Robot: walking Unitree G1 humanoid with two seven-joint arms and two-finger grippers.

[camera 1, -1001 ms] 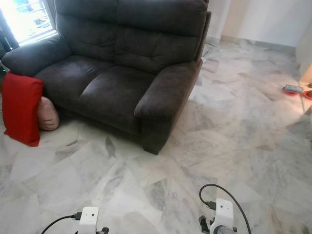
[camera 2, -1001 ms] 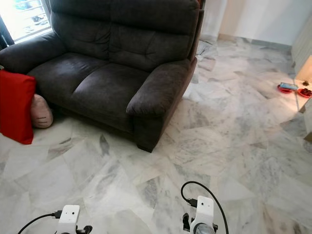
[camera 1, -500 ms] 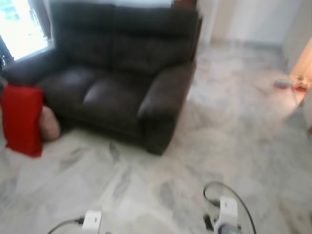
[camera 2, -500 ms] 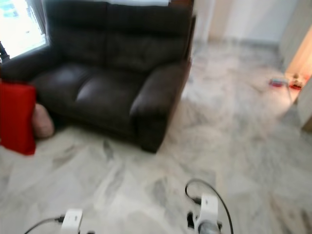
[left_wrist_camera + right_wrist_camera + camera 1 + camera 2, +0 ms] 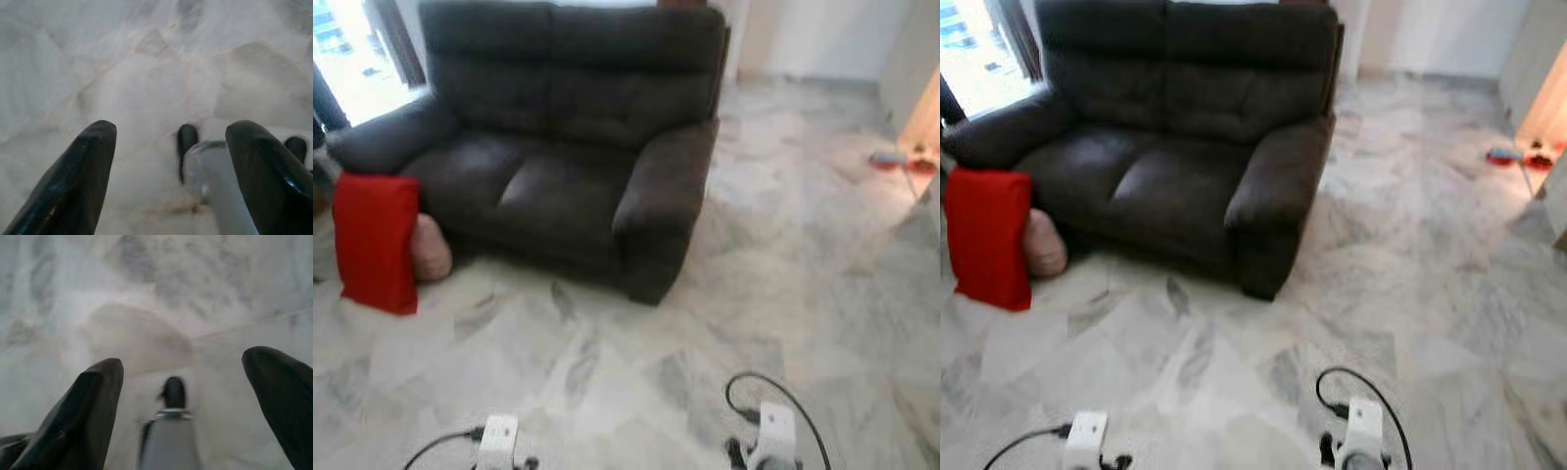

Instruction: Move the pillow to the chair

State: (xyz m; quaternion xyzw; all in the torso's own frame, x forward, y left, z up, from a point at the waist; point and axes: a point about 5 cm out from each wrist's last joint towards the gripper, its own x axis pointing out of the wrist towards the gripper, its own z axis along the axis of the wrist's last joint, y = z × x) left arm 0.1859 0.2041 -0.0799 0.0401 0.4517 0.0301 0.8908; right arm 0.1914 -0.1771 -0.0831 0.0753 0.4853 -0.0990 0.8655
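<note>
Pillow: red pillow (image 5: 376, 240) stands at left of frame, leaning on the sofa (image 5: 568, 147).
Grippers: left gripper (image 5: 168, 161) and right gripper (image 5: 183, 401), fingers spread, empty.
Approach: the robot should close in squarely first.

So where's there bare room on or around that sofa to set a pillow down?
Both seat cushions of the dark sofa are bare. The marble floor is open in front of it and past its right armrest. It is crowded at its left armrest, where the red pillow and pink cushion sit.
</note>
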